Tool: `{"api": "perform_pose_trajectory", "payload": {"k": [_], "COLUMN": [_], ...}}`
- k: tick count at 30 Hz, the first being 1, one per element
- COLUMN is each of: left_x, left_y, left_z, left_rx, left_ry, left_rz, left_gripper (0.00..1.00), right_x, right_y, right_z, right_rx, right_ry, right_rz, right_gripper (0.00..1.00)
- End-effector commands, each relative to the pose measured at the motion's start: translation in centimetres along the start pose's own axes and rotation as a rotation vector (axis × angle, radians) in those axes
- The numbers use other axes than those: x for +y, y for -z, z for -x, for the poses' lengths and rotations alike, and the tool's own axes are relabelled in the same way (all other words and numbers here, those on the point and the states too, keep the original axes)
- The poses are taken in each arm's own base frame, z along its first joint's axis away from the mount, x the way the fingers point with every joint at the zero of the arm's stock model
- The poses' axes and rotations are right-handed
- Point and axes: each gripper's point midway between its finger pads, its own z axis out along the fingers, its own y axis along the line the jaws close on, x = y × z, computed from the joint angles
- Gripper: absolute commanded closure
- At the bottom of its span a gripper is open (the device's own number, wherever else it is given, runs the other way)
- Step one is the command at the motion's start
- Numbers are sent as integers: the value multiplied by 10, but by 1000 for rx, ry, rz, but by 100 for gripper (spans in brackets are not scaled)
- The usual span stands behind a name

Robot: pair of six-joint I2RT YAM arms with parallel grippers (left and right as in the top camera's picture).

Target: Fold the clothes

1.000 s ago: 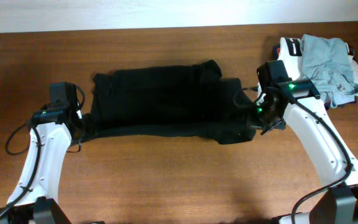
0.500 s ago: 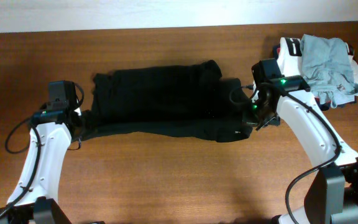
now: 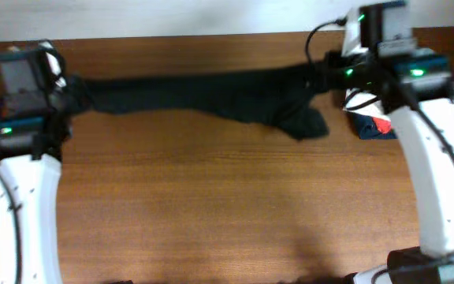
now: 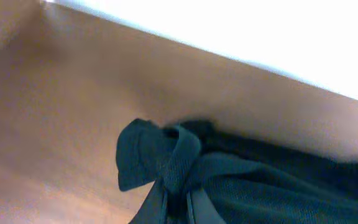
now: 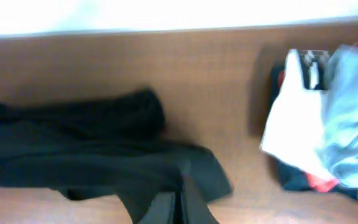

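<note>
Overhead, you see the black top (image 3: 211, 93) drawn into a long band along the far side of the counter (image 3: 211, 205), strung between both arms, with one loose end drooping near the right arm. Both arms' housings hide the grips in this view. Your left end effector (image 4: 178, 204) is pinched narrow on a bunched corner of the fabric, and only its tips enter the left wrist frame. Your right end effector (image 5: 179, 208) likewise clamps a fold of the cloth, cut off at the bottom edge and blurred. The pile of other garments (image 5: 319, 130) lies near the top's right end, apart from it; overhead, the right arm covers most of the pile.
</note>
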Motion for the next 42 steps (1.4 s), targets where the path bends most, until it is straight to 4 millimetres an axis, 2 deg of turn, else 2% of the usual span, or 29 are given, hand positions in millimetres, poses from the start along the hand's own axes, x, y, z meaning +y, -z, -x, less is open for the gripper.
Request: {"api": "perform_pose_trajectory", "payload": {"k": [1, 4, 7, 10, 12, 14, 17, 22, 24, 25, 28, 30, 32, 35, 39, 42], "left_x": [11, 12, 14, 17, 19, 21, 20, 15, 12, 10, 5, 1, -6, -23, -38, -50], "left_y": [70, 119, 157, 180, 186, 186, 172, 128, 105, 82, 44, 23, 10, 12, 43, 67], "left_z": [55, 77, 86, 87, 87, 87, 88, 95, 99, 102, 111, 121, 130, 147, 168, 167], "left_rx": [-197, -292, -367, -415, -429, -429, -406, -351, -329, -311, -308, -328, -360, -432, -516, -508], "left_ry": [-29, -47, -60, -52, -48, -46, -49, -56, -65, -82, -84, -81, -81, -87, -93, -107], "left_rz": [30, 20, 16, 18, 25, 37, 43, 50, 53, 58, 58, 54, 23, -60, -132, -169], "left_gripper": [100, 100, 99, 100, 100, 100, 100, 100, 100, 100, 100, 100, 100, 100, 100, 100], "right_x": [-13, -11, -10, -9, -9, -9, -16, -21, -21, -20, -21, -18, -16, -12, -8, -6], "right_y": [59, 93, 121, 140, 148, 151, 149, 136, 125, 112, 86, 67, 53, 45, 61, 67], "right_z": [34, 43, 44, 45, 46, 48, 51, 62, 70, 80, 104, 124, 144, 173, 200, 207], "right_rx": [-151, -199, -230, -255, -272, -281, -286, -299, -303, -314, -356, -402, -456, -559, -692, -727], "right_ry": [33, 51, 59, 82, 82, 81, 75, 70, 70, 68, 87, 117, 150, 189, 208, 211], "right_rz": [-77, -72, -69, -69, -68, -71, -113, -148, -148, -151, -168, -169, -174, -180, -186, -187], "right_gripper": [96, 96, 96, 96, 96, 96, 96, 96, 96, 96, 96, 96, 96, 96, 96, 96]}}
